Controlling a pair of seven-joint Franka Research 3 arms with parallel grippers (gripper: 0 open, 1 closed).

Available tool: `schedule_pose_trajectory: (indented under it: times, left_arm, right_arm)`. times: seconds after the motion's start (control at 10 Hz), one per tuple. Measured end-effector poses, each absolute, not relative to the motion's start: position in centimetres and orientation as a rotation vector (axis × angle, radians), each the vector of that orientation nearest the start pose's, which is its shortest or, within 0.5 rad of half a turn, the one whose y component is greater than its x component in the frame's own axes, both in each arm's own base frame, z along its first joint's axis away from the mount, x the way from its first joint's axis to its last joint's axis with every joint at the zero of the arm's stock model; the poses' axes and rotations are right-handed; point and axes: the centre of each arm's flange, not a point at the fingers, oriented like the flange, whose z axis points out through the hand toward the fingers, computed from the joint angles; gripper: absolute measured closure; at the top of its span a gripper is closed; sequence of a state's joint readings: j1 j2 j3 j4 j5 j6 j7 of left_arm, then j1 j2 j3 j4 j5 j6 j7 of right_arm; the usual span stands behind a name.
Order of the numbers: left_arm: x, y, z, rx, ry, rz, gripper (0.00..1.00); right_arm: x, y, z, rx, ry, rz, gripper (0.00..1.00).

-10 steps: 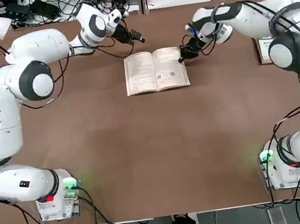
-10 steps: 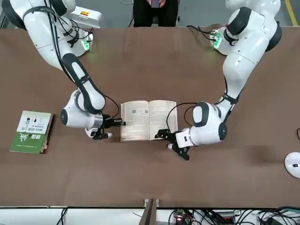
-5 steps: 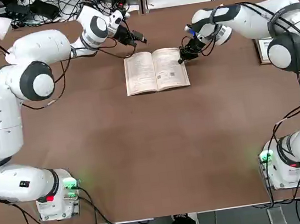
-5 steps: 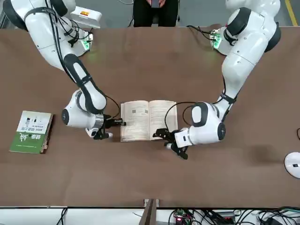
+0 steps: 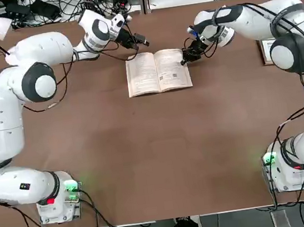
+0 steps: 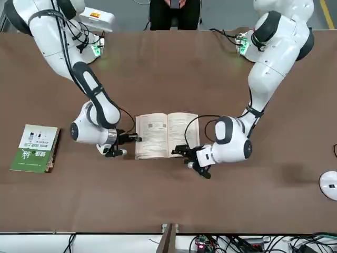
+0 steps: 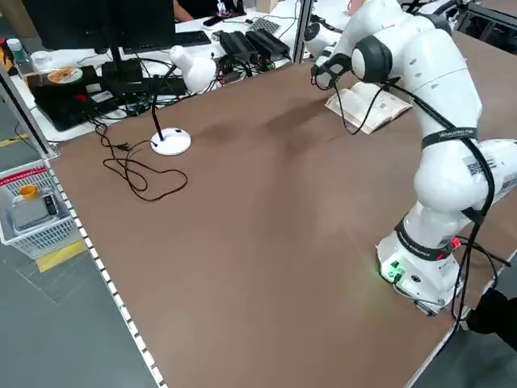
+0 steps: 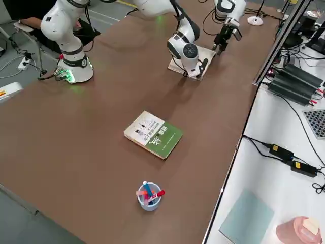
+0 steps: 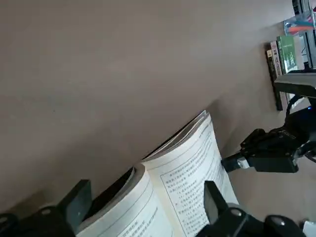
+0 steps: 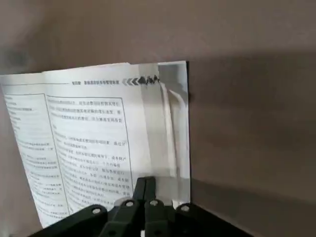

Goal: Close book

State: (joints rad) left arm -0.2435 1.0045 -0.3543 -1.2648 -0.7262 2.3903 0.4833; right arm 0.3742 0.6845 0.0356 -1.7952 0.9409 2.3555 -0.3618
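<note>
brown table [image 5: 156,146], book [image 5: 157,71] lying open flat at the far middle. right tool [image 5: 185,58] pinched together at its right page edge, left tool [image 5: 135,39] spread apart at the far-left corner. step: getting under a page; next, lift and fold it over.

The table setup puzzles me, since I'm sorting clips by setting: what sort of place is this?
Probably a robotics lab: two robot arms bolted to a brown table, cable clutter along one edge, an open book between them.

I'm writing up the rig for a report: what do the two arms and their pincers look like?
Both arms are glossy white with rounded shells and dark grey circular joint caps. Black cables loop loosely along them. The left pincer and right pincer are black. Green lights glow on both bases.
</note>
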Motion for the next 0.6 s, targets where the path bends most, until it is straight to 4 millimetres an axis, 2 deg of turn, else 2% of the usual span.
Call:
schedule_pose_trajectory:
  times: [0.6]
  left_arm:
    - [67.1,-36.6,17.1,2.260,-0.380,0.091,0.00]
  right_arm:
    - [58.6,26.5,15.7,-2.510,-0.058,0.168,0.99]
